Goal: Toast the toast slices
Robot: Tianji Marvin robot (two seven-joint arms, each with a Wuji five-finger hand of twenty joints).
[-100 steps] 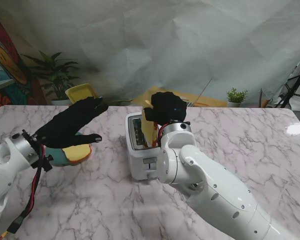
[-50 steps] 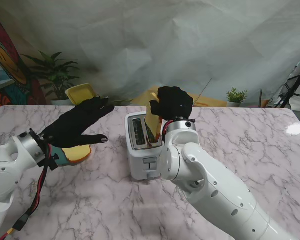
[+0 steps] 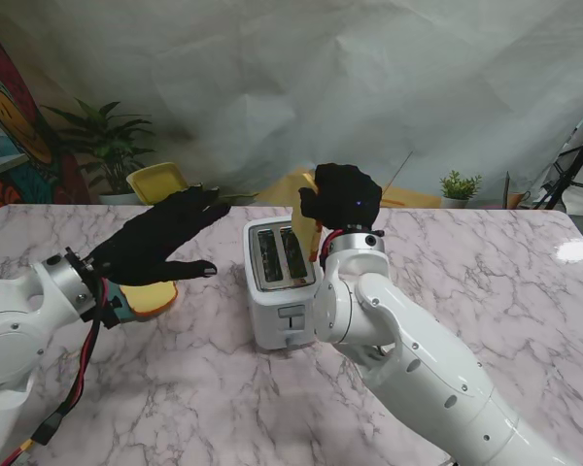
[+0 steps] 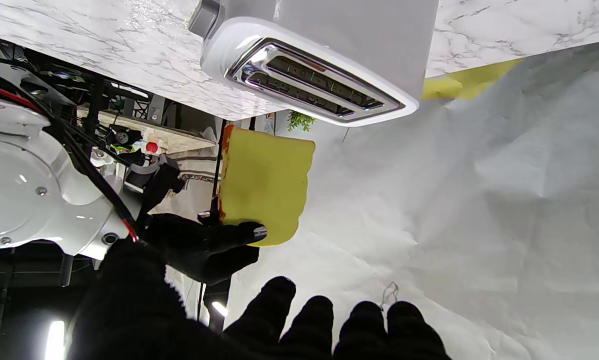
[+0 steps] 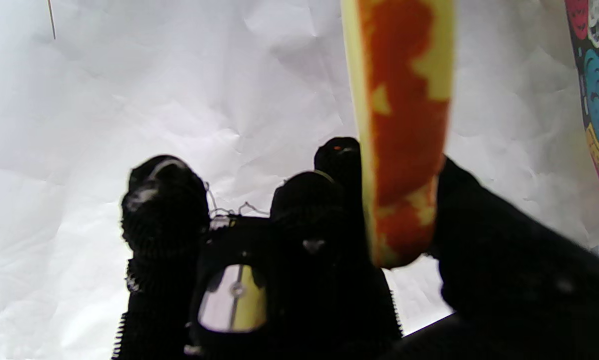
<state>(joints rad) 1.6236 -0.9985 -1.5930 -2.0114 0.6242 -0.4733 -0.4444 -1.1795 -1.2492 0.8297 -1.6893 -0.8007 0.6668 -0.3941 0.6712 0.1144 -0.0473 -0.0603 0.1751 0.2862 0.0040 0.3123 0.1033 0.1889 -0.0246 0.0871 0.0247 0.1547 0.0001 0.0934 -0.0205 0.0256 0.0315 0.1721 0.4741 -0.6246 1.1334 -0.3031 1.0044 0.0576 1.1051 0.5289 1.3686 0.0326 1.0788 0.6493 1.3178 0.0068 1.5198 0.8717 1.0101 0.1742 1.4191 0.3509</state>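
Note:
A white two-slot toaster (image 3: pixel 272 303) stands mid-table, and both slots (image 3: pixel 280 257) show nothing inside. My right hand (image 3: pixel 342 199) hovers just behind it, shut on a yellow toast slice (image 3: pixel 302 212) held upright to the right of the slots. The left wrist view shows that slice (image 4: pixel 264 185) clear of the toaster (image 4: pixel 319 65), and the right wrist view shows its orange crust edge (image 5: pixel 399 125) pinched between thumb and fingers. My left hand (image 3: pixel 160 243) is open with its fingers spread, hovering left of the toaster over a second toast slice (image 3: pixel 148 297) on a teal dish.
A yellow container (image 3: pixel 160 180) sits at the table's far left edge, with a large potted plant (image 3: pixel 102 141) behind it. A small potted plant (image 3: pixel 459 186) stands at the far right. A white backdrop hangs behind the marble table (image 3: pixel 486 262).
My right hand has moved the toast slice to the right, away from over the toaster's slots, and slightly farther from me. The left hand has drifted a little toward the toaster.

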